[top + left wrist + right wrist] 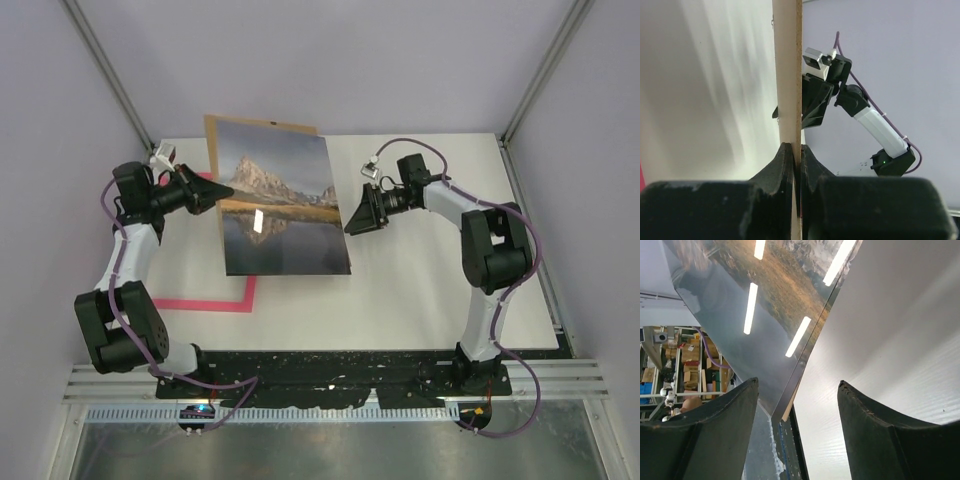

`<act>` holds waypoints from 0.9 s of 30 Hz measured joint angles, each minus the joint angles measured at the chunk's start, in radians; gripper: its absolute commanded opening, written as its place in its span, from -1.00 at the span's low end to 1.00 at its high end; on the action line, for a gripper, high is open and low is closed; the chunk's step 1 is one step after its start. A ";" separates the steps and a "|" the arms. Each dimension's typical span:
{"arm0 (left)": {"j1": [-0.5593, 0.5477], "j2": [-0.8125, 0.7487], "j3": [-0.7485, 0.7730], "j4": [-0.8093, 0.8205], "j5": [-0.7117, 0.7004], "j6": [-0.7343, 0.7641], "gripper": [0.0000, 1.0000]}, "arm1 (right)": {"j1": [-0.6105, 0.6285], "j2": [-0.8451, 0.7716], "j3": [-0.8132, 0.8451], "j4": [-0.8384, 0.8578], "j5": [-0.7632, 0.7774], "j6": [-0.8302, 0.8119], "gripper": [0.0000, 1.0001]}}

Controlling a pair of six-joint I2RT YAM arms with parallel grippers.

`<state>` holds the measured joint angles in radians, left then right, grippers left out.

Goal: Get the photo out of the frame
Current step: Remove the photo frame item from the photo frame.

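The photo (285, 200), a mountain mirrored in a lake, is held tilted up above the table with the brown backing board (258, 123) behind it. My left gripper (207, 190) is shut on their left edge. In the left wrist view the board (789, 75) runs edge-on into the pinched jaws of the left gripper (795, 146). My right gripper (358, 215) stands open at the photo's right edge. In the right wrist view the glossy photo (765, 315) has its lower corner between the spread fingers of the right gripper (797, 382), touching neither. The pink frame (235, 303) lies flat on the table, partly hidden.
The white table (430, 290) extends to the right of the photo. A black base plate (330, 365) runs along the near edge by the arm bases. Enclosure walls and metal posts (545, 60) stand at the sides and back.
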<state>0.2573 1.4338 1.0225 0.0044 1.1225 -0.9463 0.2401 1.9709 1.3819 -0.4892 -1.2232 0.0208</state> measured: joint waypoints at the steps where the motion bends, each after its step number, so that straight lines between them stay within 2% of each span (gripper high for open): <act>1: 0.000 -0.003 -0.005 0.019 0.004 -0.015 -1.00 | 0.000 0.000 0.000 0.008 -0.010 0.008 0.27; 8: 0.000 -0.029 -0.015 0.089 0.030 -0.056 -1.00 | 0.000 0.022 -0.016 0.076 -0.096 0.064 -0.01; 11: 0.000 -0.032 -0.016 0.104 0.035 -0.066 -1.00 | 0.000 0.032 -0.023 0.097 -0.110 0.090 0.02; 16: 0.000 -0.032 -0.027 0.113 0.042 -0.068 -1.00 | -0.005 0.039 -0.010 0.117 -0.123 0.116 0.20; 21: -0.004 -0.032 -0.036 0.112 0.045 -0.067 -1.00 | -0.014 0.084 0.103 0.132 -0.133 0.149 0.23; 27: -0.021 -0.032 -0.037 0.112 0.046 -0.065 -1.00 | -0.022 0.175 0.238 0.251 -0.129 0.271 0.24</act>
<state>0.2363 1.4017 0.9859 0.1162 1.1687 -1.0115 0.2180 2.1464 1.6203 -0.2379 -1.3521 0.2920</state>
